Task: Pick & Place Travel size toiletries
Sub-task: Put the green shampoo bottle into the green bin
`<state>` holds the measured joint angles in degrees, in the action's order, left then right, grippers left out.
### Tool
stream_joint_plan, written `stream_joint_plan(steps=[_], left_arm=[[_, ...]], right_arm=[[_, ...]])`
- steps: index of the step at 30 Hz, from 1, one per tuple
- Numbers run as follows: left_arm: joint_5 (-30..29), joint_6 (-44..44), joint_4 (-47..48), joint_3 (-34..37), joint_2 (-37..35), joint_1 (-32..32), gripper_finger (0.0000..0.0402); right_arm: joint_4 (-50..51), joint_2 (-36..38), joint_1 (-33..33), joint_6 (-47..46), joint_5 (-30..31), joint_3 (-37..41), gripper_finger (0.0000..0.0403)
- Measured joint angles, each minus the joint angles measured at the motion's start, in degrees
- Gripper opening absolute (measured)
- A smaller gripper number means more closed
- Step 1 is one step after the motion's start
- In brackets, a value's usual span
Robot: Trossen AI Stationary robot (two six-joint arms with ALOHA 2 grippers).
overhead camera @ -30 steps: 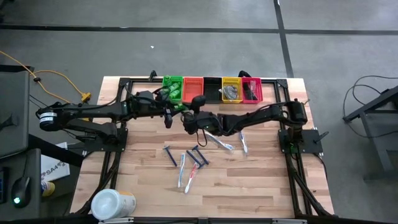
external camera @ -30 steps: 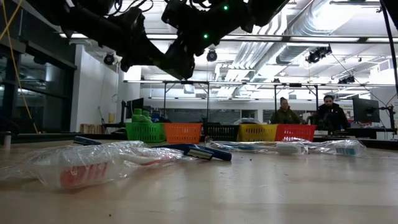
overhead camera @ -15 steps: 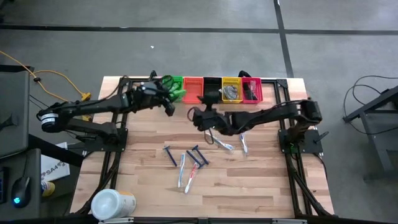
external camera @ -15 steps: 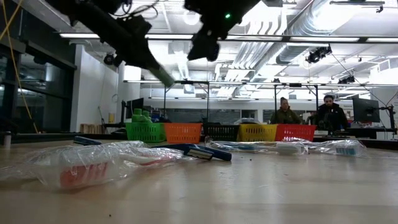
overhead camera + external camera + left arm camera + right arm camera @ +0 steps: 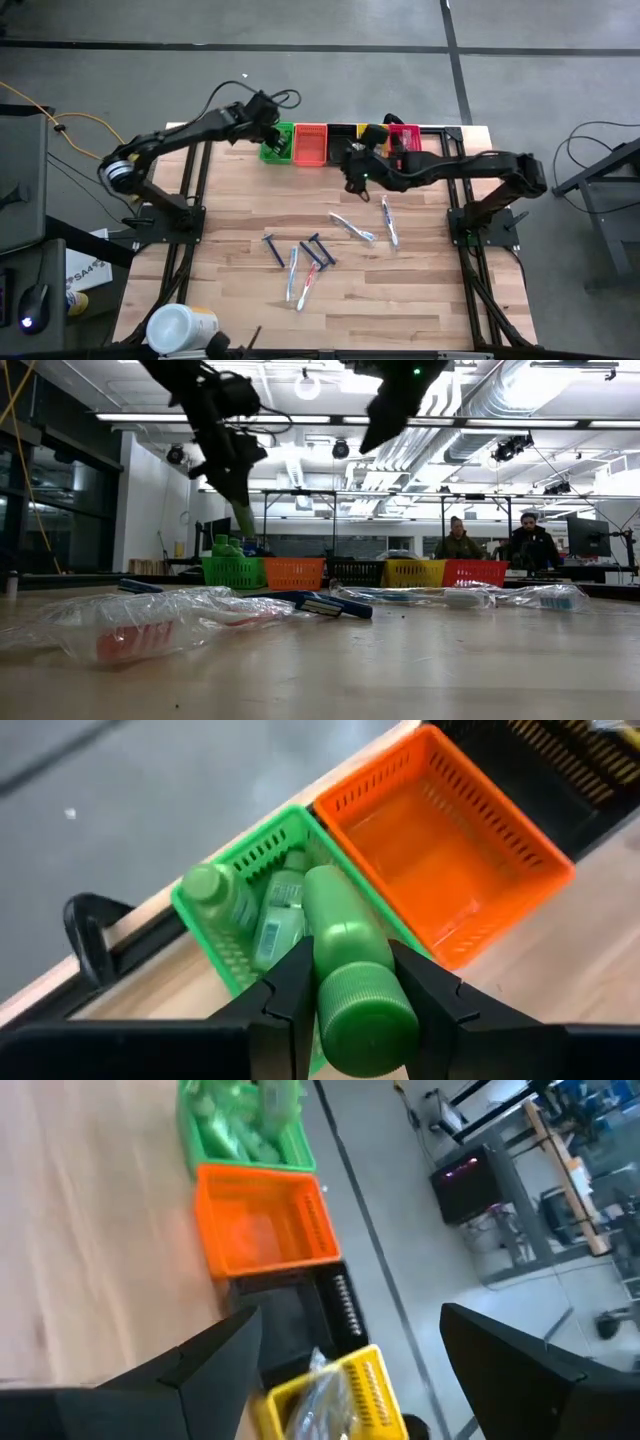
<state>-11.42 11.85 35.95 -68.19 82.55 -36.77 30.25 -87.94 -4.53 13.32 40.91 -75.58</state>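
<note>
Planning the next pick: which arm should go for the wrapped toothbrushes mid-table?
Right, probably. The right gripper is open and empty, near the bins. The left gripper is shut on a green bottle above the green bin.

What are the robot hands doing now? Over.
Left gripper shut on green bottle, above green bin. Right gripper open, empty, near the bins. Nothing blocking.

Left tool raised, clamped, right tool raised, seemingly spread wide
</note>
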Motion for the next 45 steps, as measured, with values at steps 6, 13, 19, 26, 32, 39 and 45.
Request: stream_joint_plan(steps=[6, 13, 19, 26, 32, 39, 45], left_arm=[[1.64, -0.08, 5.55, -7.73, 9.19, -1.23, 0.0097], [1.47, 0.18, 8.0, -12.36, 15.71, -1.23, 0.0107], [1.73, 1.57, 10.76, -12.97, 18.19, -1.99, 0.0098], [6.11, 2.1, 10.75, -12.92, 18.65, -2.65, 0.0107], [6.63, 2.96, 10.75, -12.82, 18.65, -2.61, 0.0109], [8.02, 3.48, 11.05, -12.8, 18.65, -2.59, 0.011], [9.29, 3.48, 12.35, -12.77, 18.68, -2.59, 0.0111]], right_arm=[[3.86, 1.3, -1.28, -1.27, -1.01, 0.01, 0.0301], [3.98, 1.47, -1.21, -1.18, -1.08, -0.01, 0.0301], [5.0, 1.47, -1.21, -1.35, -1.04, -0.01, 0.0301], [5.6, 1.44, -1.21, -1.51, -1.03, -0.03, 0.0301], [5.58, 1.44, -1.21, -1.66, -1.03, -0.03, 0.0301], [5.58, 1.44, -1.21, -1.72, -1.03, -0.03, 0.0301], [5.6, 1.43, -1.21, -1.73, -1.03, -0.06, 0.0301]])
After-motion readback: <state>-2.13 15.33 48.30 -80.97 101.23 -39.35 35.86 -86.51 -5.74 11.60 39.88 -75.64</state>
